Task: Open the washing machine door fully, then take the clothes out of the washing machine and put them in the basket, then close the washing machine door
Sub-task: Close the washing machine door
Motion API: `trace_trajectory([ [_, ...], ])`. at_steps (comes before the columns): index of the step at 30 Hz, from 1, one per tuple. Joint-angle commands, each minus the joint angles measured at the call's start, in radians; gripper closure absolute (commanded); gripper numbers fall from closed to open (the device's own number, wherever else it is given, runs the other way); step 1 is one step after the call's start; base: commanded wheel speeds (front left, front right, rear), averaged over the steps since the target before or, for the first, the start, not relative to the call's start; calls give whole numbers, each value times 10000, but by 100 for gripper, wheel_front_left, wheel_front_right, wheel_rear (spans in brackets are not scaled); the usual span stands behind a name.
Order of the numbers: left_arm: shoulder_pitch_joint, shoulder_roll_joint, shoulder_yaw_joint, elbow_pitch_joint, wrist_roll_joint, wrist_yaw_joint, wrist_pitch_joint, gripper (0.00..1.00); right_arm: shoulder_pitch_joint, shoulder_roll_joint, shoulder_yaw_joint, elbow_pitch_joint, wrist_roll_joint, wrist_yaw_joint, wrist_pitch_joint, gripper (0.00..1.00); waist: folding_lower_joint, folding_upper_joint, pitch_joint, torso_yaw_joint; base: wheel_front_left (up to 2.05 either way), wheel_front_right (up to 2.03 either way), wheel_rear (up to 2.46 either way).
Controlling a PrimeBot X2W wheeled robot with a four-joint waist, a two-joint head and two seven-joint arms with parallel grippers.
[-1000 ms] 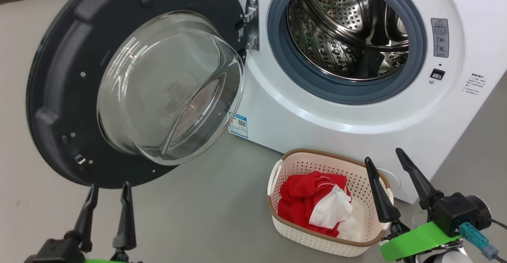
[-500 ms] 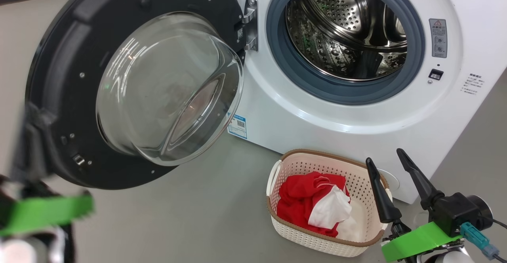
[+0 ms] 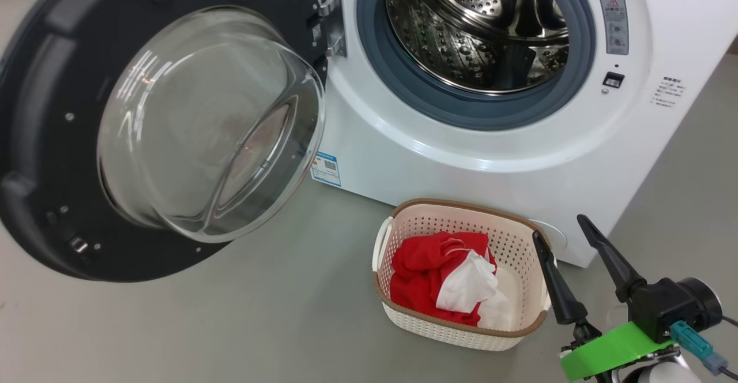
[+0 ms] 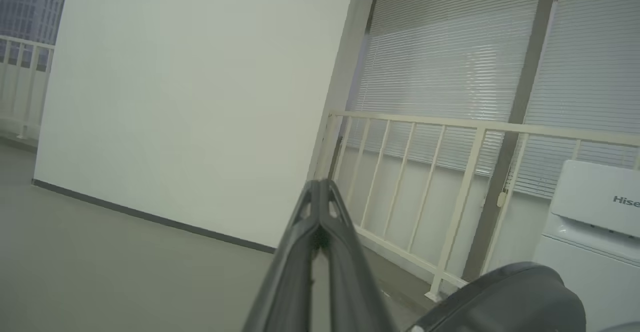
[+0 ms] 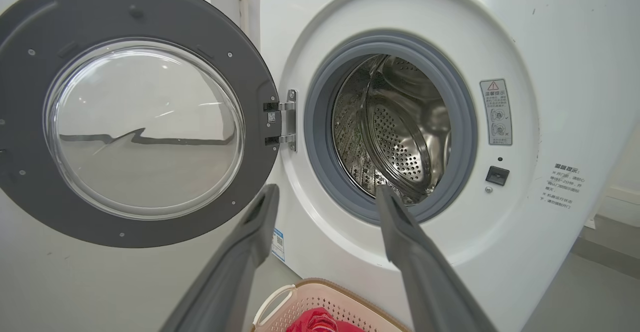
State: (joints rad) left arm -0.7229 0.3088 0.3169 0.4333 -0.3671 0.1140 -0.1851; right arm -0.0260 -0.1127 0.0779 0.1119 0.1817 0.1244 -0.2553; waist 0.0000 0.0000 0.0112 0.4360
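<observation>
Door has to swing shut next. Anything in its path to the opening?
Nothing visible between the washing machine door and the drum opening. The basket with the clothes sits on the floor below it, apparently lower than the door's rim.

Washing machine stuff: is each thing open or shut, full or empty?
washing machine door: swung wide open.
washing machine: empty inside, as far as shows.
basket: upright, partly full.
clothes: bunched inside the basket.
left gripper: shut, holding nothing.
right gripper: open, empty.
</observation>
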Motion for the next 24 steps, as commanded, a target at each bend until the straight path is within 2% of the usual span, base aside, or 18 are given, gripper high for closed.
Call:
trace_trajectory([
  [1, -531, 628, 414, 559, -297, -31, 261, 100, -496, -166, 245, -225, -33, 63, -65, 0, 0, 0, 122, -148, 0, 0, 0],
  [6, -1485, 784, 1120, 3062, -1543, -298, 1329, 100, -578, -221, 296, -197, -25, 63, -65, 0, 0, 0, 217, -284, 0, 0, 0],
  [11, -2201, 880, 1452, 4977, -2489, -501, 3277, 100, -618, -361, 501, -16, 104, 63, -65, 0, 0, 0, 323, -348, 0, 0, 0],
  [17, -2551, 911, 1742, 6019, -3276, -1021, 4658, 100, -716, -414, 566, 4, 146, 63, -65, 0, 0, 0, 410, -451, 0, 0, 0],
  [24, -2525, 668, 2156, 6425, -4054, -1592, 5316, 100, -680, -383, 454, -14, 132, 63, -65, 0, 0, 0, 454, -433, 0, 0, 0],
])
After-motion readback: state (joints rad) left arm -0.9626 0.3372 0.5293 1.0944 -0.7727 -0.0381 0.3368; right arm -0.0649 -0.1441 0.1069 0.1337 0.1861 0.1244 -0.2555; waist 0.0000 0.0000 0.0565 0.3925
